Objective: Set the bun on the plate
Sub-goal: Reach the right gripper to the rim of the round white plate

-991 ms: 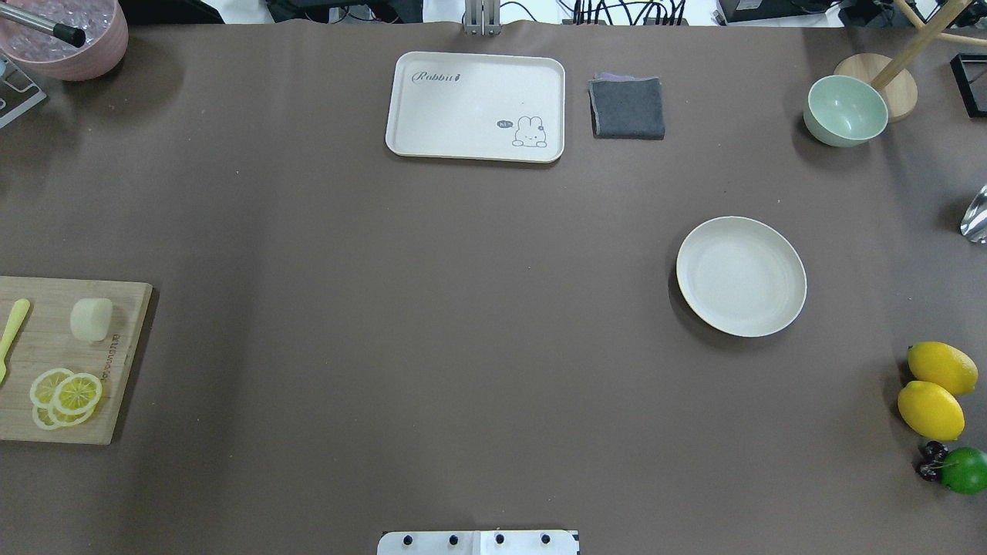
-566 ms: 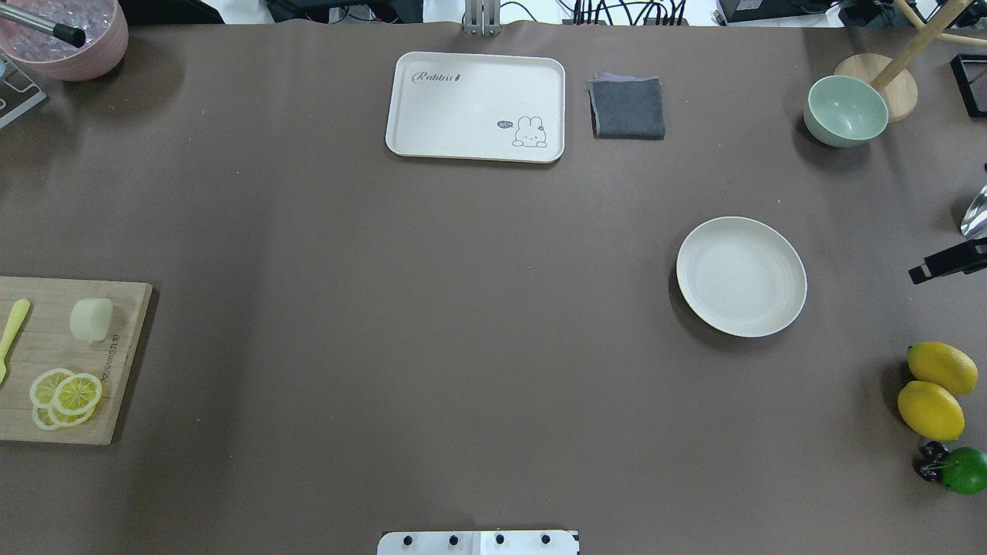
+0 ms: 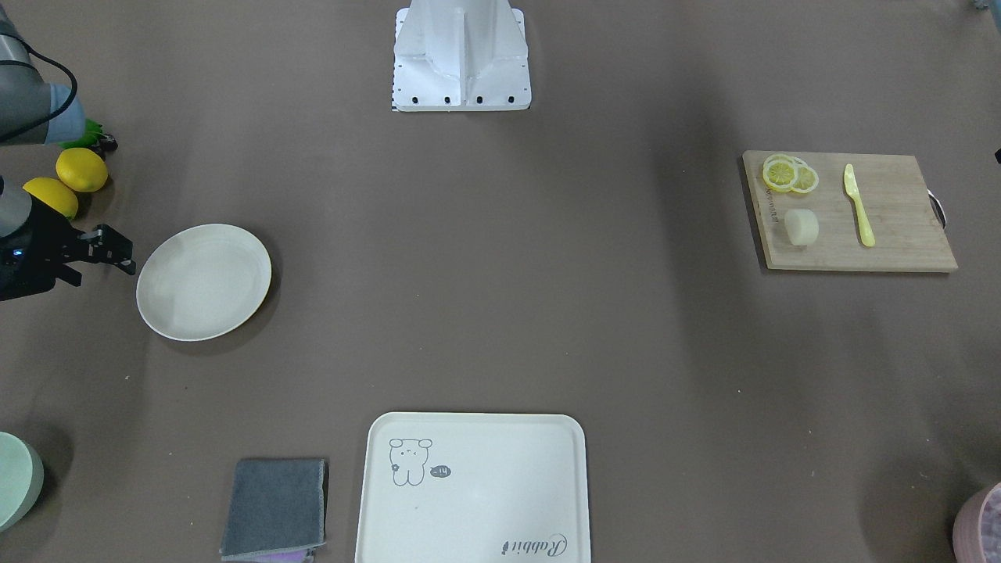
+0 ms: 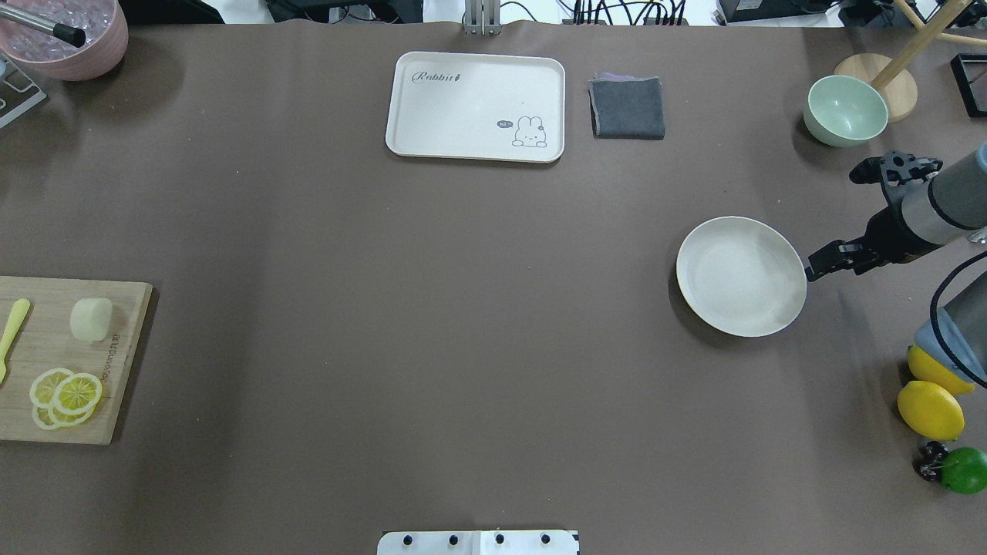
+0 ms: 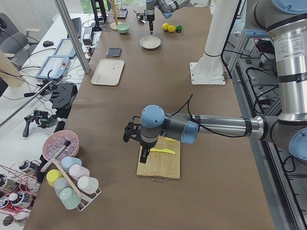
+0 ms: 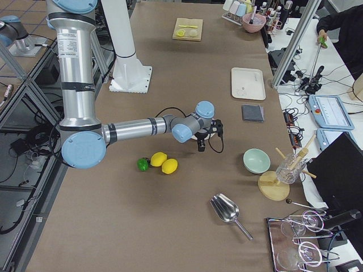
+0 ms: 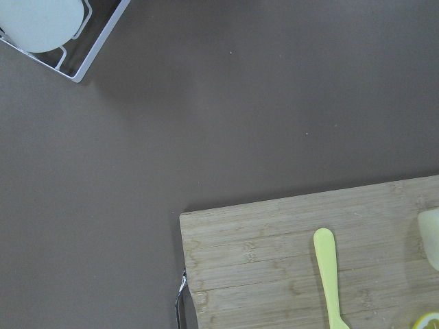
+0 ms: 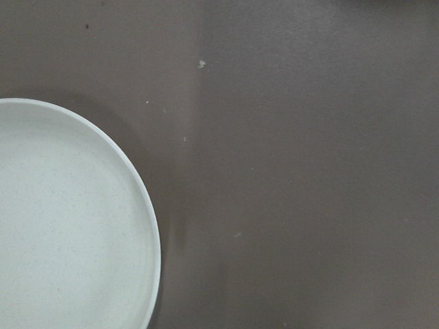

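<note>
The bun, a pale cream lump, lies on a wooden cutting board at the table's left edge, and it also peeks in at the right edge of the left wrist view. The round off-white plate sits empty at centre right. My right gripper points down just off the plate's right rim, its fingers nearly wide open with nothing in them. In the right wrist view the plate fills the lower left. My left gripper hangs over the board near the bun, and I cannot tell whether it is open or shut.
Lemon slices and a yellow knife share the board. A cream tray and grey cloth lie at the far edge. A green bowl, two lemons and a lime line the right side.
The right arm has come in from the right edge and moved left, up to the plate's right rim. The bun and plate have not moved.
</note>
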Controlling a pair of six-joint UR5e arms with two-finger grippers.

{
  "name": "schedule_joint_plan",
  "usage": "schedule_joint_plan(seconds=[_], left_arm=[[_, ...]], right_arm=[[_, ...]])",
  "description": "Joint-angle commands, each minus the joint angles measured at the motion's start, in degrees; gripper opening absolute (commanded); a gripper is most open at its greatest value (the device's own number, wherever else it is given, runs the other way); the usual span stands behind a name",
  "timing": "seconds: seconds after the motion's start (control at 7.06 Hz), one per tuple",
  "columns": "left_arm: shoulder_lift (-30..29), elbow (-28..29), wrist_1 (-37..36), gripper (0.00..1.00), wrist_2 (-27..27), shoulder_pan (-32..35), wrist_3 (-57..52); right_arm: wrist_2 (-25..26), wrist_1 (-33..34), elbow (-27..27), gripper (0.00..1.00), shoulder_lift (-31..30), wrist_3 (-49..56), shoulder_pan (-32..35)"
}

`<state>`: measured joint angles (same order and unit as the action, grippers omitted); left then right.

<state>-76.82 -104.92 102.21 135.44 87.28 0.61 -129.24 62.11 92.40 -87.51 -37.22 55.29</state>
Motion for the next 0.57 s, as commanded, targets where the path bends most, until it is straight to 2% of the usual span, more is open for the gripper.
schedule_joint_plan(seconds=[0.0,0.14,0.28,0.42], left_arm=[[0.0,-0.03,0.01,0.98,0.0,0.0,0.0],[0.0,-0.03,0.01,0.98,0.0,0.0,0.0],[0.0,-0.03,0.01,0.98,0.0,0.0,0.0],[0.0,-0.11,0.01,0.98,0.0,0.0,0.0]], right_arm=[[0.22,-2.07,-3.44,0.83,2.68,-1.88,-2.46],[0.13,-5.04,-5.37,0.72,2.78,-2.76,-2.99],[0.04,-6.98,-5.65,0.19,2.61,-5.38,-3.0],[0.04,-7.09,-5.13,0.0,2.87,-6.97,-3.17]])
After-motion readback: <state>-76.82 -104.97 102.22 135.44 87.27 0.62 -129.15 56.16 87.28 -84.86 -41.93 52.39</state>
